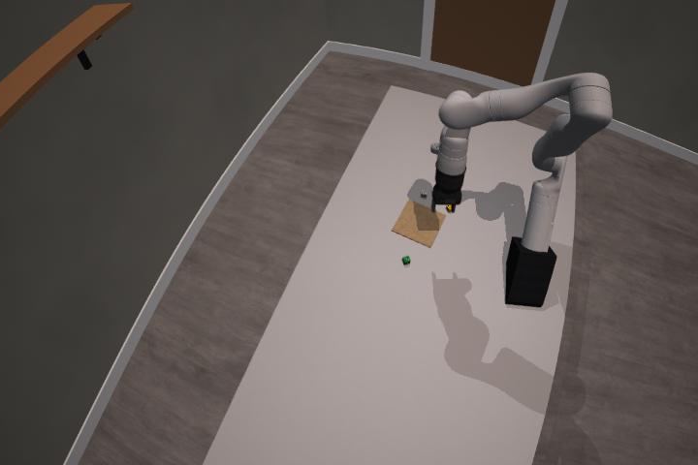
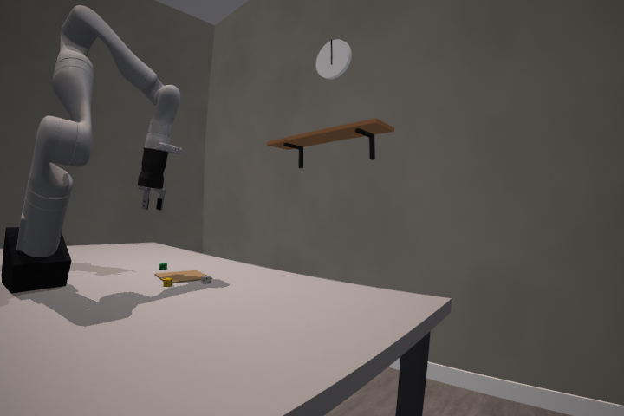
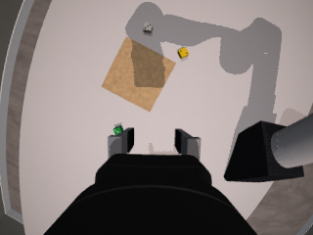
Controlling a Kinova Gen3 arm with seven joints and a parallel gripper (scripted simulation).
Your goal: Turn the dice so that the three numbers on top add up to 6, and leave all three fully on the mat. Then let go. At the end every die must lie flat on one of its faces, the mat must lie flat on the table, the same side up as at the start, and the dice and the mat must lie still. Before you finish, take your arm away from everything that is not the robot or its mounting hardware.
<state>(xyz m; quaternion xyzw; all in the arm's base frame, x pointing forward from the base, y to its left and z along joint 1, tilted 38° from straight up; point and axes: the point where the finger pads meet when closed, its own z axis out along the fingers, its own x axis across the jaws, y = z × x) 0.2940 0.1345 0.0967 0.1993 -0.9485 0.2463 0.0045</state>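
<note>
A tan square mat (image 1: 410, 227) (image 2: 192, 273) (image 3: 117, 73) lies flat on the table. A white die (image 1: 424, 194) (image 2: 205, 279) (image 3: 148, 27) lies off the mat, just beyond one edge, in the arm's shadow. A yellow die (image 1: 449, 208) (image 2: 167, 282) (image 3: 183, 52) lies off the mat near a corner. A green die (image 1: 405, 260) (image 2: 163, 266) (image 3: 117, 129) lies off the mat on the opposite side from the white one. The pips are too small to read surely. My gripper (image 1: 443, 209) (image 2: 152, 209) (image 3: 154, 137) is open and empty, high above the table.
The arm's black base block (image 1: 529, 276) (image 2: 37, 272) (image 3: 251, 152) stands on the table (image 1: 317, 356) (image 2: 214, 353) to one side of the mat. A wooden shelf (image 1: 47, 60) (image 2: 332, 132) hangs on the wall, away from the arm.
</note>
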